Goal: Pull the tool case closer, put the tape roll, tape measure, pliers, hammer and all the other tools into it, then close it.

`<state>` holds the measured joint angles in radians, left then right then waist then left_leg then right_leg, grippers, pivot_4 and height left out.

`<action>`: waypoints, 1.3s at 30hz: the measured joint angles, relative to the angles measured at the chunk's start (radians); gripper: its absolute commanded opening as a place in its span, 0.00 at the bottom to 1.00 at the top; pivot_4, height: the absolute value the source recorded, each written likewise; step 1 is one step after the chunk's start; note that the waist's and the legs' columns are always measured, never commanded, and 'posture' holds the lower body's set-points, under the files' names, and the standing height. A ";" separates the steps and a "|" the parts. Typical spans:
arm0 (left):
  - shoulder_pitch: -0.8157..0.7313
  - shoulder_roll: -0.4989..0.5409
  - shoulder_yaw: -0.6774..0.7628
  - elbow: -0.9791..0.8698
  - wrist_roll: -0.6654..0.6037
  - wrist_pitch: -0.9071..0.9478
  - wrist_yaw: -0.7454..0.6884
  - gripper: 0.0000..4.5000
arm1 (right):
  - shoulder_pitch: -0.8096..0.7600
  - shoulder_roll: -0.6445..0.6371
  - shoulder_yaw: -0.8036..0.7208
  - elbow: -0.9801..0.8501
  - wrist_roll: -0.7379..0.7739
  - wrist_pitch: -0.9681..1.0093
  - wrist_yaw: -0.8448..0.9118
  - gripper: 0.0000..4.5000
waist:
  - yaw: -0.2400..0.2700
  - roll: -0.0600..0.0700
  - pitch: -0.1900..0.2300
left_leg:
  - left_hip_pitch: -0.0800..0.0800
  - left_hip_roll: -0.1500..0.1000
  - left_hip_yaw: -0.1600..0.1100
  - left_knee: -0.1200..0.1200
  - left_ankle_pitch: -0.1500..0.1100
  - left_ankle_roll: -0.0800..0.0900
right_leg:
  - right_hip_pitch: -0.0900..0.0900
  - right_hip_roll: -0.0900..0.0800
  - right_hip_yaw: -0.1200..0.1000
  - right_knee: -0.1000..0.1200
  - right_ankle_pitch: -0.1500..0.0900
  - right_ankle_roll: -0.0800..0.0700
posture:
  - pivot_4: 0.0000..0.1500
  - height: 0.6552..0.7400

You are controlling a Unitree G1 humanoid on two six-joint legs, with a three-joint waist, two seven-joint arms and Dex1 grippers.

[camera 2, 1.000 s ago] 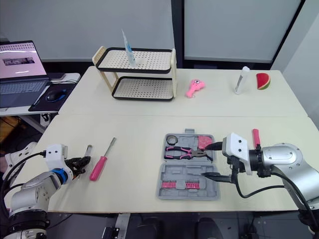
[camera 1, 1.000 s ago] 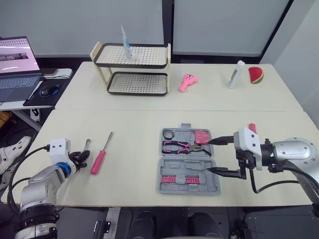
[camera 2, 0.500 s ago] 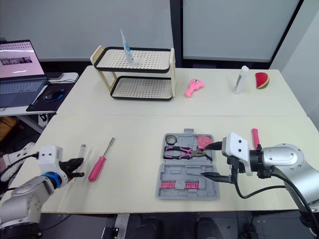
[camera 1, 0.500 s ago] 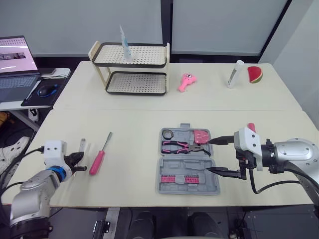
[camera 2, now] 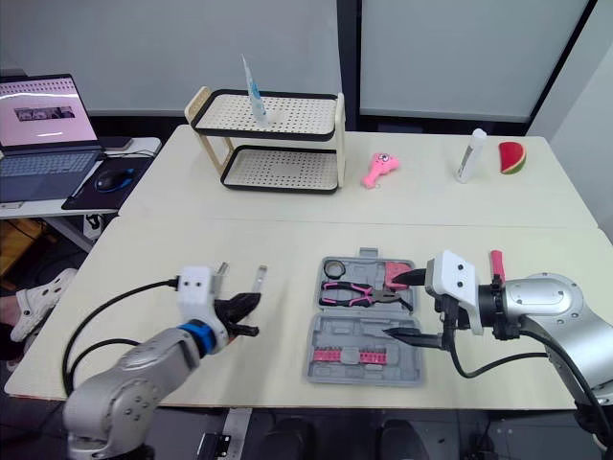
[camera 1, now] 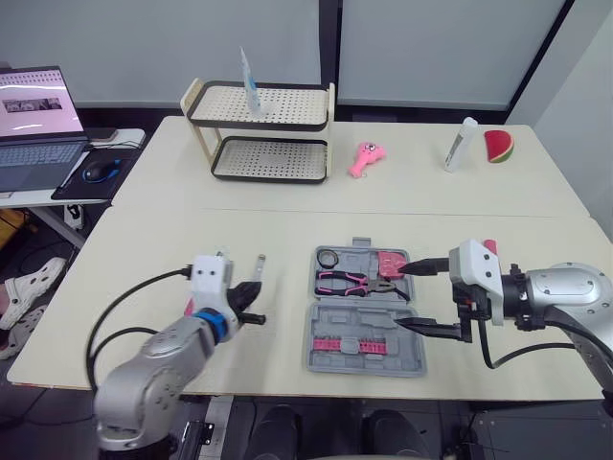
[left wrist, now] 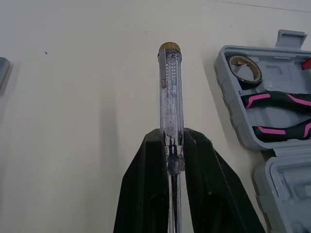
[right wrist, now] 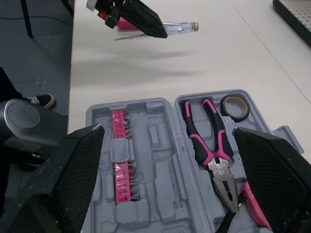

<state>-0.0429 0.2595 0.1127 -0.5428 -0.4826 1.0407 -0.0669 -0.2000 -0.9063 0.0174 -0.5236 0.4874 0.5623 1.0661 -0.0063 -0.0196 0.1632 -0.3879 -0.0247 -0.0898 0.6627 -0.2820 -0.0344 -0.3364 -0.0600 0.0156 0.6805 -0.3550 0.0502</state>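
No brand or label I can read anywhere, and whatever's on the open laptop [camera 1: 36,123] screen off the table's left side is too small to make out.

The grey plastic tool case [camera 1: 365,337] lies open flat near the front edge of the cream table [camera 1: 287,230], between the two grippers. Its far half holds a small tape roll [right wrist: 233,107], black-and-pink pliers [right wrist: 209,145] and a pink block [camera 1: 389,261] that's probably the tape measure. The near half has two rows of pink bits [right wrist: 122,160].

The left gripper [left wrist: 173,141] is clamped on a clear-handled screwdriver with a brass cap [left wrist: 170,92], held just left of the case. The right wrist view shows it up off the table with its shadow underneath, plus a bit of pink handle [right wrist: 127,23] behind that gripper. In the head views the arm covers that spot.

The right gripper [camera 1: 399,297] hangs at the case's right side, fingers spread wide with nothing in them.

At the back are a two-tier perforated rack [camera 1: 259,134], a pink toy [camera 1: 363,159], a white tube [camera 1: 459,144] and a watermelon slice [camera 1: 498,146].
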 measured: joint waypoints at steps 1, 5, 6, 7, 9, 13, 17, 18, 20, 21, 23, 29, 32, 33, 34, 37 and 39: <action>-0.008 -0.016 -0.028 0.018 0.020 -0.002 0.016 0.03 | 0.000 -0.001 0.002 0.000 0.002 0.003 0.002 1.00 | 0.000 0.000 0.000 | 0.000 0.000 0.000 0.000 0.000 0.000 | 0.000 0.000 0.000 0.000 0.000 0.000 | 1.00 0.87; -0.008 -0.037 -0.099 0.074 0.084 -0.012 0.041 0.03 | 0.000 -0.013 0.004 -0.002 0.006 0.014 0.004 1.00 | 0.000 0.000 0.000 | 0.000 0.000 0.000 0.000 0.000 0.000 | 0.000 0.000 0.000 0.000 0.000 0.000 | 1.00 0.87; -0.006 -0.044 -0.103 0.086 0.098 -0.019 0.052 0.03 | 0.000 -0.016 0.003 -0.002 0.006 0.015 0.006 1.00 | 0.000 0.000 0.000 | 0.000 0.000 0.000 0.000 0.000 0.000 | 0.000 0.000 0.000 0.000 0.000 0.000 | 1.00 0.87; -0.002 -0.054 -0.106 0.094 0.113 -0.025 0.059 0.03 | 0.000 -0.019 0.003 -0.002 0.006 0.015 0.007 1.00 | 0.001 0.000 0.000 | 0.000 0.000 0.000 0.000 0.000 0.000 | 0.000 0.000 0.000 0.000 0.000 0.000 | 1.00 0.87; 0.008 -0.064 -0.112 0.108 0.135 -0.038 0.067 0.03 | 0.000 -0.024 0.004 -0.002 0.006 0.015 0.011 1.00 | 0.001 0.000 0.000 | 0.000 0.000 0.000 0.000 0.000 0.000 | 0.000 0.000 0.000 0.000 0.000 0.000 | 1.00 0.87; 0.033 -0.068 -0.127 0.109 0.174 -0.051 0.077 0.03 | 0.000 -0.028 0.003 -0.002 0.006 0.016 0.016 1.00 | 0.002 0.000 0.000 | 0.000 0.000 0.000 0.000 0.000 0.000 | 0.000 0.000 0.000 0.000 0.000 0.000 | 1.00 0.87; 0.060 -0.069 -0.126 0.100 0.195 -0.056 0.077 0.03 | 0.003 -0.029 0.003 -0.002 0.006 0.016 0.016 1.00 | 0.003 0.000 0.000 | 0.000 0.000 0.000 0.000 0.000 0.000 | 0.000 0.000 0.000 0.000 0.000 0.000 | 1.00 0.87; 0.065 -0.070 -0.125 0.100 0.196 -0.056 0.076 0.03 | 0.004 -0.029 0.003 -0.002 0.006 0.017 0.016 1.00 | 0.003 0.000 0.000 | 0.000 0.000 0.000 0.000 0.000 0.000 | 0.000 0.000 0.000 0.000 0.000 0.000 | 1.00 0.87; 0.070 -0.078 -0.125 0.100 0.197 -0.058 0.073 0.03 | 0.004 -0.029 0.003 -0.004 0.006 0.017 0.016 1.00 | 0.005 0.000 0.000 | 0.000 0.000 0.000 0.000 0.000 0.000 | 0.000 0.000 0.000 0.000 0.000 0.000 | 1.00 0.87; 0.070 -0.080 -0.125 0.100 0.197 -0.058 0.072 0.03 | 0.004 -0.029 0.003 -0.005 0.006 0.017 0.016 1.00 | 0.005 0.000 0.000 | 0.000 0.000 0.000 0.000 0.000 0.000 | 0.000 0.000 0.000 0.000 0.000 0.000 | 1.00 0.87; 0.069 -0.084 -0.125 0.102 0.198 -0.060 0.065 0.03 | 0.004 -0.029 0.003 -0.005 0.006 0.018 0.016 1.00 | 0.005 0.000 0.000 | 0.000 0.000 0.000 0.000 0.000 0.000 | 0.000 0.000 0.000 0.000 0.000 0.000 | 1.00 0.87; 0.069 -0.091 -0.117 0.108 0.197 -0.067 0.046 0.26 | 0.004 -0.030 0.003 -0.014 0.006 0.026 0.016 1.00 | 0.005 0.000 0.000 | 0.000 0.000 0.000 0.000 0.000 0.000 | 0.000 0.000 0.000 0.000 0.000 0.000 | 1.00 0.87; 0.069 -0.090 -0.106 0.104 0.189 -0.062 0.029 0.47 | 0.004 -0.035 0.003 -0.019 0.007 0.031 0.016 1.00 | 0.005 0.000 0.000 | 0.000 0.000 0.000 0.000 0.000 0.000 | 0.000 0.000 0.000 0.000 0.000 0.000 | 1.00 0.87; 0.070 -0.087 -0.102 0.099 0.187 -0.057 0.022 0.54 | 0.004 -0.036 0.003 -0.019 0.007 0.033 0.016 1.00 | 0.005 0.000 0.000 | 0.000 0.000 0.000 0.000 0.000 0.000 | 0.000 0.000 0.000 0.000 0.000 0.000 | 1.00 0.87; 0.071 -0.085 -0.098 0.094 0.185 -0.051 0.013 0.61 | 0.005 -0.036 0.003 -0.019 0.006 0.033 0.016 1.00 | 0.005 0.000 0.000 | 0.000 0.000 0.000 0.000 0.000 0.000 | 0.000 0.000 0.000 0.000 0.000 0.000 | 1.00 0.87; 0.080 -0.047 -0.095 0.044 0.164 -0.027 -0.023 0.84 | 0.005 -0.036 0.002 -0.020 0.007 0.033 0.016 1.00 | 0.004 -0.001 0.000 | -0.001 0.000 0.000 0.000 0.000 0.000 | 0.000 0.000 0.000 0.000 0.000 0.000 | 1.00 0.87; 0.089 0.018 -0.075 -0.022 0.140 -0.012 -0.067 0.98 | 0.011 -0.036 -0.008 -0.021 0.007 0.033 0.014 1.00 | 0.003 -0.001 0.001 | -0.001 0.001 0.000 0.000 0.000 0.000 | -0.001 0.001 0.000 0.000 0.000 0.000 | 1.00 0.87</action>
<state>0.0460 0.2770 0.0377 -0.5649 -0.3426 1.0291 -0.1335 -0.1889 -0.9428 0.0093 -0.5448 0.4945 0.5956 1.0804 -0.0030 -0.0202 0.1638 -0.3886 -0.0237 -0.0901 0.6623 -0.2820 -0.0345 -0.3370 -0.0593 0.0156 0.6800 -0.3550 0.0502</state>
